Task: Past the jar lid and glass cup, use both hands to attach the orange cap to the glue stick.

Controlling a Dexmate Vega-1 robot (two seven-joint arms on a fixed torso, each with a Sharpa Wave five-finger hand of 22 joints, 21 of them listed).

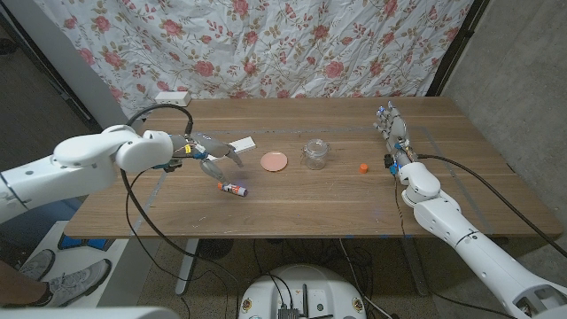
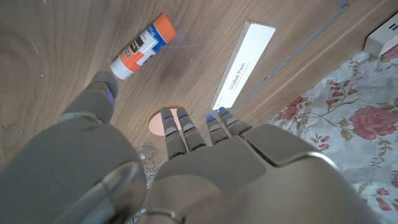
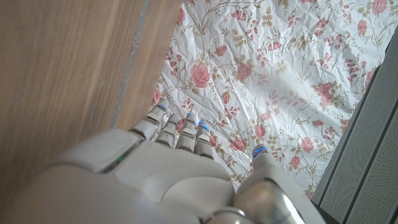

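The glue stick [image 1: 234,188] was laid flat, slanted on the desk [image 1: 301,208], below the left hand [image 1: 211,156]. Both hands' fingers were spread, nothing held. The orange cap [image 1: 364,167] was set near the right hand [image 1: 392,133].

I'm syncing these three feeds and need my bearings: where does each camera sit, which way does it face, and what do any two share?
Head view: on the robot's head, looking down over the wooden table; the arms enter from the left edge and the bottom right corner, left hand above the glue stick, right hand near the orange cap.
Left wrist view: on the left wrist, looking along its own hand at the table.
Right wrist view: on the right wrist, past its own hand toward the floral cloth.
Shared: head and left wrist views both show the glue stick, jar lid and white box.
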